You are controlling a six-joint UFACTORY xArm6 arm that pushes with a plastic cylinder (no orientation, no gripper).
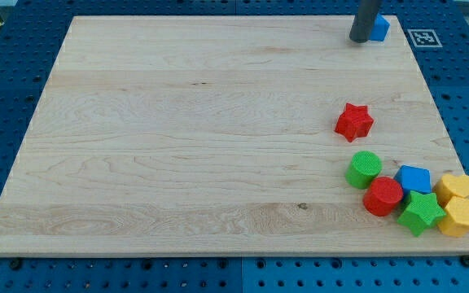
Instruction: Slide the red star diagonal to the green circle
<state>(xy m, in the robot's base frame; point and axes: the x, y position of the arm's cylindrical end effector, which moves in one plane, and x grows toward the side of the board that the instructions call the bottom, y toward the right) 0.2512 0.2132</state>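
The red star [354, 121] lies on the wooden board [177, 138] at the view's right, just above and slightly left of the green circle [365, 169]. A small gap separates the two. My tip [359, 38] rests near the board's top right edge, far above the red star. It stands against the left side of a blue block [379, 28].
A cluster sits at the board's bottom right next to the green circle: a red cylinder [383, 196], a blue cube [414, 179], a green star [421, 212] and two yellow blocks [454, 189] [460, 217]. A marker tag [423, 37] lies off the board's top right.
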